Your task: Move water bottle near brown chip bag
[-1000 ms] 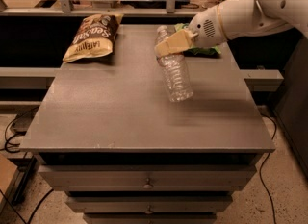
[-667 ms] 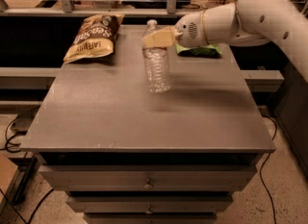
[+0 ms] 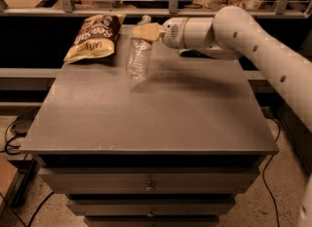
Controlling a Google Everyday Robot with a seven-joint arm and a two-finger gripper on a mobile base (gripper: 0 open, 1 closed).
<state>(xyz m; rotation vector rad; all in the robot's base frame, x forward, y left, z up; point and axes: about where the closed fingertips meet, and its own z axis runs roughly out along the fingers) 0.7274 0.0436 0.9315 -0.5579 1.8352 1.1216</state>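
Shows the gripper at the far middle of the grey cabinet top, its tan fingers closed on the water bottle just below the cap. Places the grasp high on the neck, probably so that the crinkled body hangs free and clears the surface in carriage. Locates the bottle just right of the brown chip bag, near it but apart, with a strip of bare top between. Leaves unclear whether the base touches the top or hangs just above it; hints at a slight lift through the shadow cast to the lower right. Sets the long axis near upright, slightly tilted, with the cap up toward the far edge and the base down and a little leftward. Lays the bag flat at the far left corner, lettering up. Brings the white arm in from the right.
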